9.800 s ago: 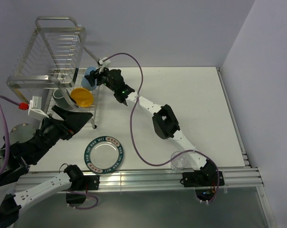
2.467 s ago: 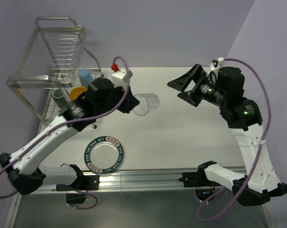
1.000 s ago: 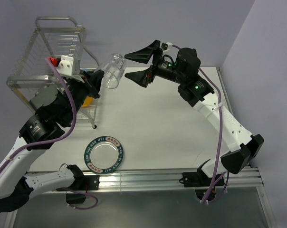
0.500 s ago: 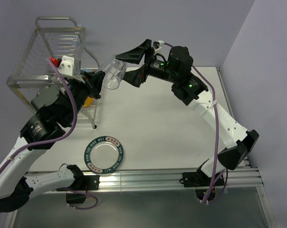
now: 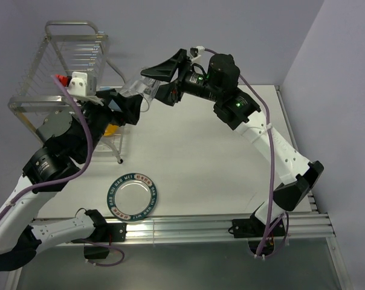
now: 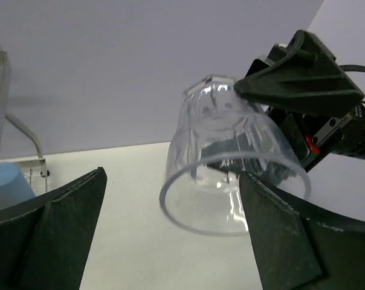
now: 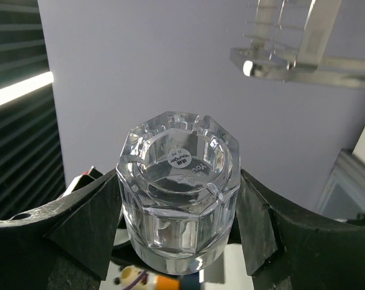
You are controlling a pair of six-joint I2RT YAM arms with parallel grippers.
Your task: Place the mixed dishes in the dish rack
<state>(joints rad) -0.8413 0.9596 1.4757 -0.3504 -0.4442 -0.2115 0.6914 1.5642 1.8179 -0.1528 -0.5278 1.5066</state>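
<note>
Chrome wire makes up the rack [image 5: 80,57], which stands at about ten o'clock on the white counter [image 5: 219,157] in the overhead view. Just off its three o'clock side, up in the air above the counter, a clear glass [image 5: 141,90] is tilted on its side between the two arms. Its open mouth is turned toward the left arm and its thick faceted base toward the right one. The right end effector [image 7: 177,181] has its two dark fingers on either side of the glass near the base. From its own camera they appear to press against the walls, so it looks clamped on the glass, though the exact contact is hard to make out through the clear material. The left end effector [image 6: 172,178] is spread wide and grips nothing: its camera looks into the mouth of the glass, with one finger well apart from the rim at nine o'clock and the other just beside the rim at three o'clock. A blue cup [image 6: 10,184] shows at the eight o'clock edge of that view. An orange bowl [image 5: 112,128] peeks out by the rack's lower tier, mostly hidden behind the left arm. A silver plate [image 5: 132,197] with a dark lettered rim lies flat on the counter at seven o'clock, well apart from both sets of fingers.
</note>
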